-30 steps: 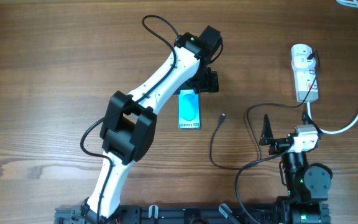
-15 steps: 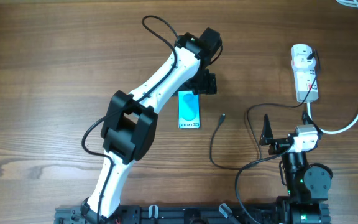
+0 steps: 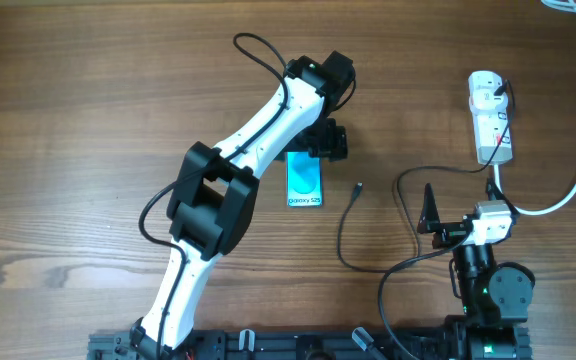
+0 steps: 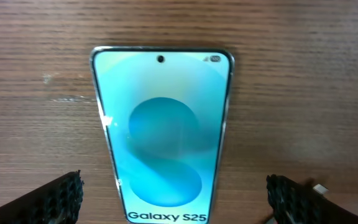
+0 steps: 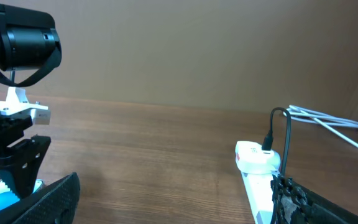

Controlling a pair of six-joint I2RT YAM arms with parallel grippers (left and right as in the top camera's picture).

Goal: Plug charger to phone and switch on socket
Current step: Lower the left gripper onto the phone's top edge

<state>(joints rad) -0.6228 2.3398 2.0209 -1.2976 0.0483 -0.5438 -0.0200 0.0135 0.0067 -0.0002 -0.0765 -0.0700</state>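
- Over the last second the left fingers (image 3: 326, 142) slid a little nearer across the counter (image 3: 88, 120). From overhead they now overlapped more of the far end of the phone (image 3: 304, 180) than before.
- In the left wrist view these fingers (image 4: 61, 198) were spread wide and empty, one on either side of the Galaxy S25 screen (image 4: 163, 137). We could not tell whether they touched the phone.
- The phone itself had not shifted. It lay flat mid-counter, screen up, with its text strip at the near end.
- The charger's connector tip (image 3: 357, 188) rested just right of the phone and apart from it. Its thin cable (image 3: 344, 238) looped nearer and off to the right.
- The right fingers (image 5: 48, 199) had not moved; they were likewise parted and held nothing, at the near right.
- The socket (image 3: 490, 118) lay at the far right with a black plug (image 3: 501, 90) seated in it and a white cord (image 3: 568, 190) trailing away.
- We judged that the left arm was settling to steady the phone. Plugging in had not yet begun, and the socket switch looked untouched.
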